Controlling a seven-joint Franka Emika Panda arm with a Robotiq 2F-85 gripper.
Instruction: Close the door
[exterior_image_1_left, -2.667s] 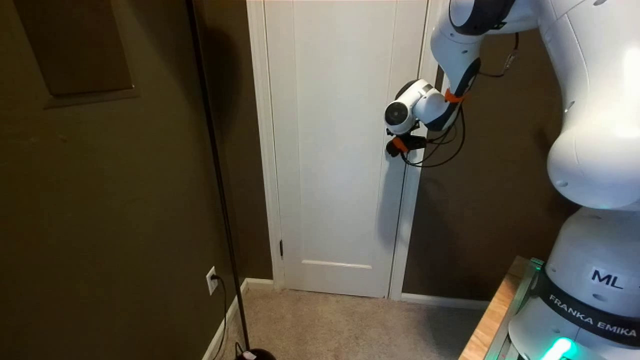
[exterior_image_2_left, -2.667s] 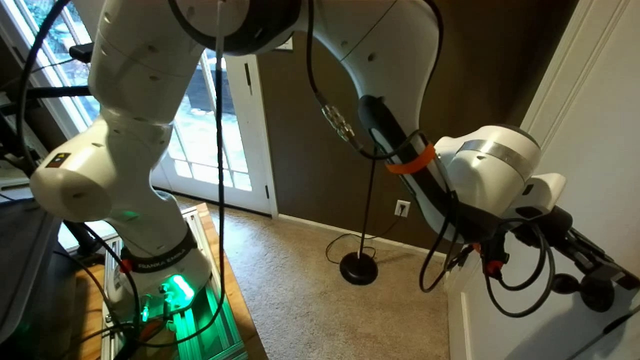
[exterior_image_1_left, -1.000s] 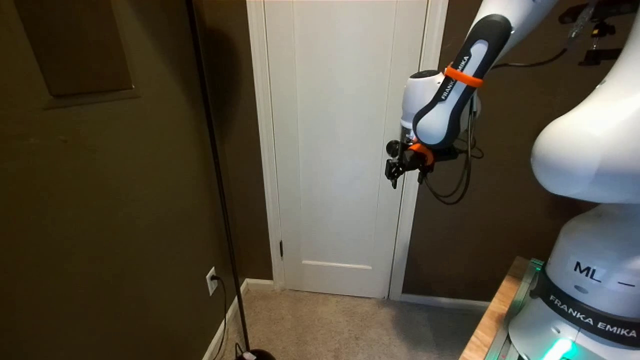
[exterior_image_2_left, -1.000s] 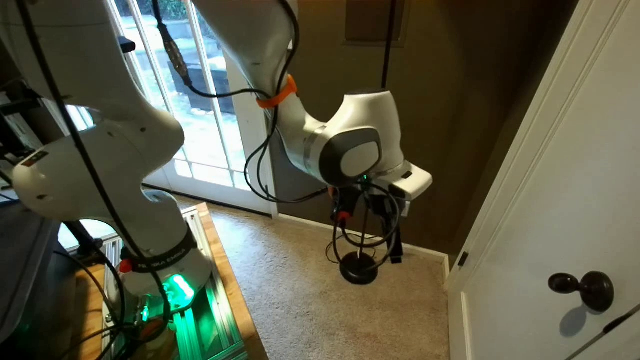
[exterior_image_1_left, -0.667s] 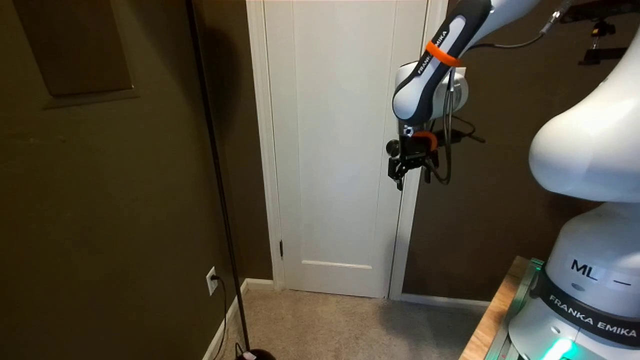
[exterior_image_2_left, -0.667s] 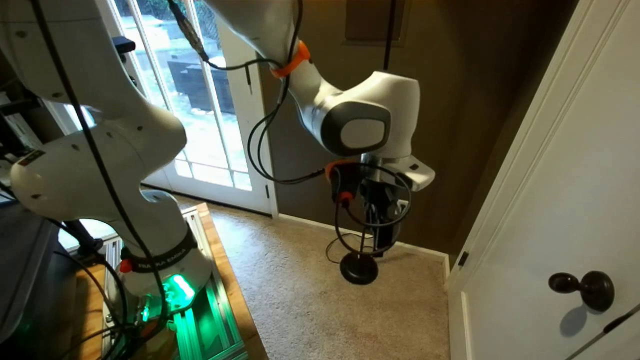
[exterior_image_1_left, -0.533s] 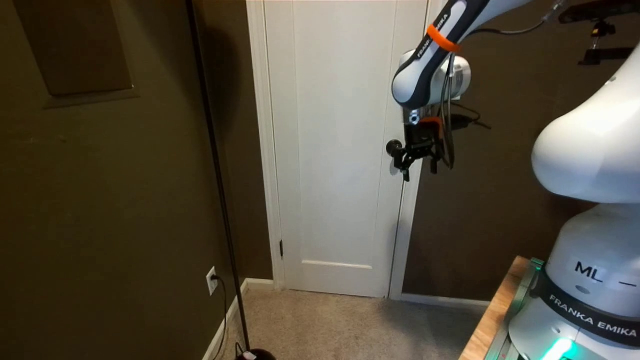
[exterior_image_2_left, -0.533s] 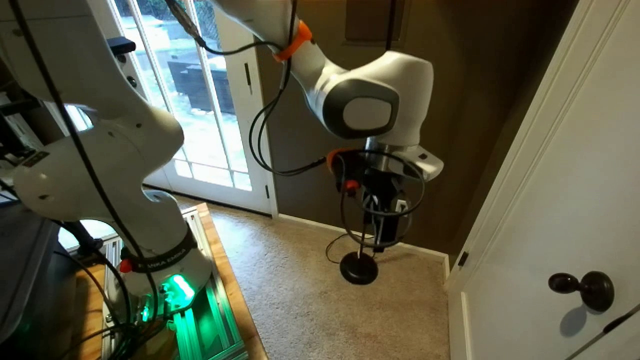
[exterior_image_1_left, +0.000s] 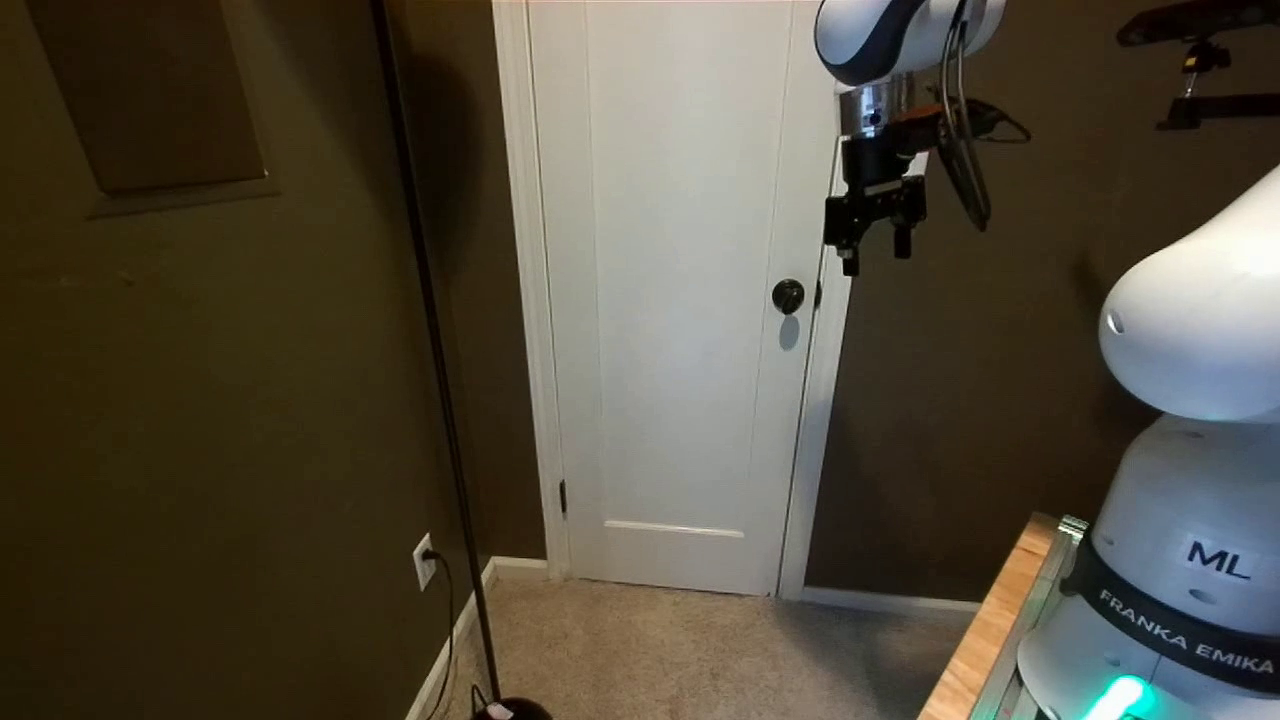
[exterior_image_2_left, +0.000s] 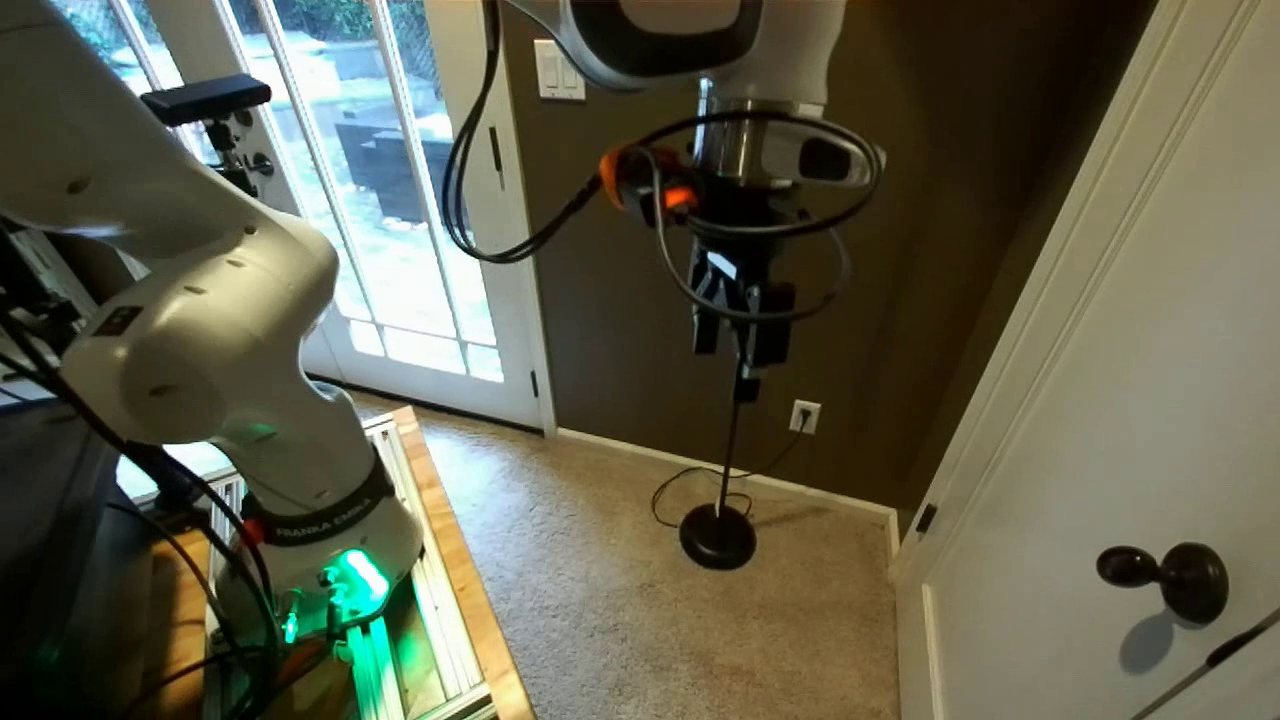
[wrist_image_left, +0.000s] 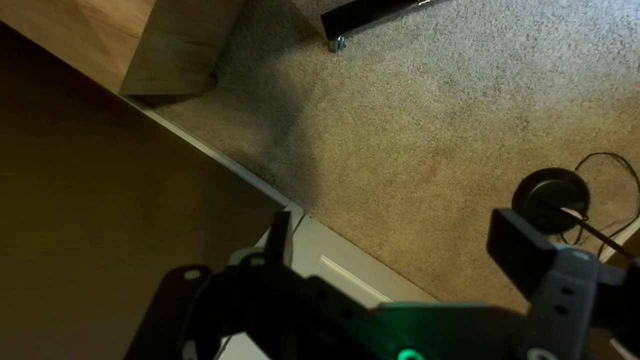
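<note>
The white door (exterior_image_1_left: 680, 300) lies flush within its white trim, a thin dark line running down its knob side. Its dark round knob (exterior_image_1_left: 788, 296) shows in both exterior views, with nothing touching it. My gripper (exterior_image_1_left: 877, 257) hangs pointing down, above and to the right of the knob in that exterior view. Seen from elsewhere, the gripper (exterior_image_2_left: 738, 365) is well apart from the door (exterior_image_2_left: 1130, 400). In the wrist view the fingers (wrist_image_left: 520, 250) are spread wide with carpet and the door's lower part (wrist_image_left: 312, 237) beyond them; nothing is held.
A floor lamp's black base (exterior_image_2_left: 717, 536) and thin pole (exterior_image_1_left: 430, 330) stand near the olive-brown wall. My arm's base sits on a wooden table (exterior_image_1_left: 985, 625). A glass-paned door (exterior_image_2_left: 420, 250) is behind the arm. Loose cables (exterior_image_2_left: 470, 180) loop around the wrist.
My gripper has left its place beside the knob, turned to point downward, drawn back from the door and risen. The knob is uncovered. The door itself has not visibly moved.
</note>
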